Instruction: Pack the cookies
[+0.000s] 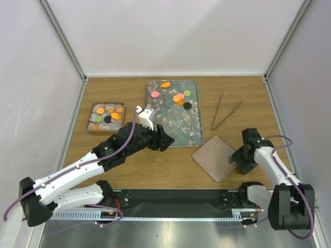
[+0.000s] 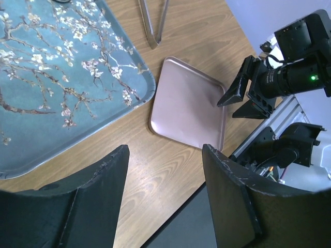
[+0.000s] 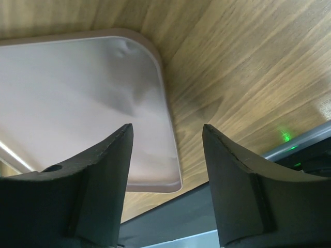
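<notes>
Small flat orange, pink, green and black disc cookies (image 1: 179, 97) lie on the blue floral tray (image 1: 181, 129) and in the square metal tin (image 1: 98, 132), likely light, stiff, slippery, best pinched across the rim; left gripper (image 2: 164, 155) and right gripper (image 3: 166, 134) gape wide, empty

No text, label or number can be read; marks along the base rail (image 1: 176, 218) seem too small.

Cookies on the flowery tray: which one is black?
The black cookie, the one closest to the near edge of the tray, beside the orange cookies. All the others there are orange, pink or green.
</notes>
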Motion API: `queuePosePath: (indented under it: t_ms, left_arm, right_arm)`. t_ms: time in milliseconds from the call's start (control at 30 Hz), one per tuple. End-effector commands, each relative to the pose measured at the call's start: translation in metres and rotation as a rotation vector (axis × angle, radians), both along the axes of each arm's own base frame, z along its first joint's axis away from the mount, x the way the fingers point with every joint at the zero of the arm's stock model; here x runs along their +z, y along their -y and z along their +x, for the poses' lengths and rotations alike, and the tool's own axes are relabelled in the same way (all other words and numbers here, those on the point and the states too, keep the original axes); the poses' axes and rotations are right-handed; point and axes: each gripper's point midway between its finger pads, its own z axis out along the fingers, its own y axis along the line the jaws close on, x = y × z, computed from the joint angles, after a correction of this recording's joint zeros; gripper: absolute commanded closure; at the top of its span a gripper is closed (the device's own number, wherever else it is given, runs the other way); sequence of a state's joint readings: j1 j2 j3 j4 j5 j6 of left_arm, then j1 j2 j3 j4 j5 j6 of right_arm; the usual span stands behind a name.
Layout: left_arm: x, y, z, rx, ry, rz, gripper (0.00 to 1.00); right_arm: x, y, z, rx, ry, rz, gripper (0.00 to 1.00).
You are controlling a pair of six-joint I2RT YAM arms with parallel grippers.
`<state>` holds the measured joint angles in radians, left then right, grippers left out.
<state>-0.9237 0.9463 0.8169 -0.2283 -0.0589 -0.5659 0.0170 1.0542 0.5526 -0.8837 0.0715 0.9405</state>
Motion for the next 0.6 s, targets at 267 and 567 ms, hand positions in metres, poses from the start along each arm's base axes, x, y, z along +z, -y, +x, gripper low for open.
queuePosePath:
  t_ms: [267,567]
  left_arm:
    - [-0.009,0.011,-0.002,-0.047,-0.002,0.015,0.36]
    - [-0.017,0.016,0.000,-0.061,-0.016,0.029,0.36]
  right_arm:
    - [-0.019,0.015,0.005,0.004,0.000,-0.031,0.69]
    - [-0.022,0.018,0.001,0.021,-0.023,-0.005,0.88]
